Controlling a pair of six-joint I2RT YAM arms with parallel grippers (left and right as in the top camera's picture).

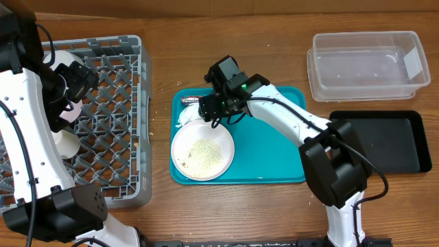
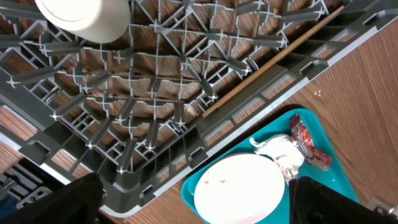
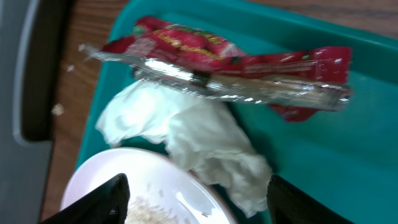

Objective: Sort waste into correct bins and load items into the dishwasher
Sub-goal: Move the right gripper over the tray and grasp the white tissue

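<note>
The grey dish rack (image 1: 110, 137) lies under the left gripper (image 1: 77, 79), whose fingers stand wide apart, holding nothing. The teal tray (image 1: 274, 158) sits below the right gripper (image 1: 211, 110). On it, the white plate (image 1: 182, 161) reaches just under that gripper's fingers, and they stand apart, one on either side of the crumpled napkin (image 3: 193, 137). The red-and-silver wrapper (image 3: 236, 68) lies just beyond the napkin. A white cup (image 2: 87, 18) stands in the rack near the left gripper. Rice crumbs (image 1: 206, 152) dot the plate.
</note>
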